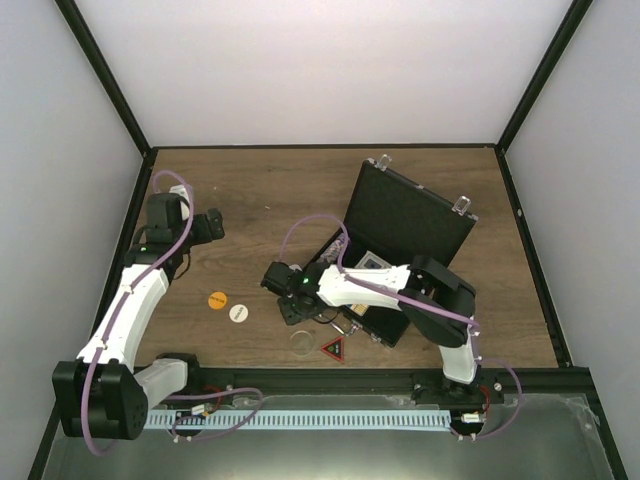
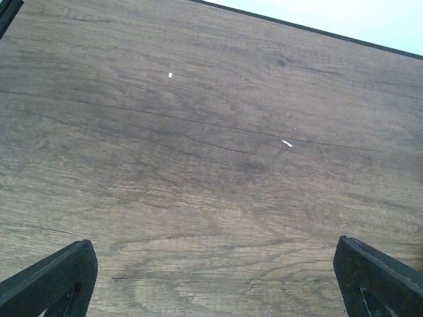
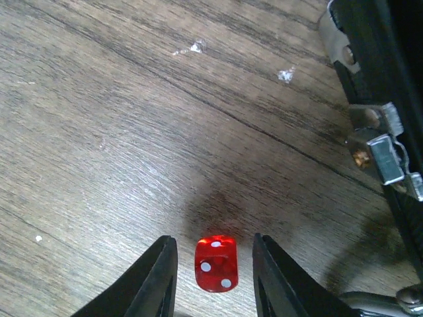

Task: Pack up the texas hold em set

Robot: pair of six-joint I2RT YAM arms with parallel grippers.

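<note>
Though its print blurs, orange chip sits beside white chip.

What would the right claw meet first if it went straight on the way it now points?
Probably the wooden table. The red die sits between the fingers of the right claw, touching neither, so the tips would land on wood beside it. Depth is unclear.

Wood-grain table, plain white walls
</note>
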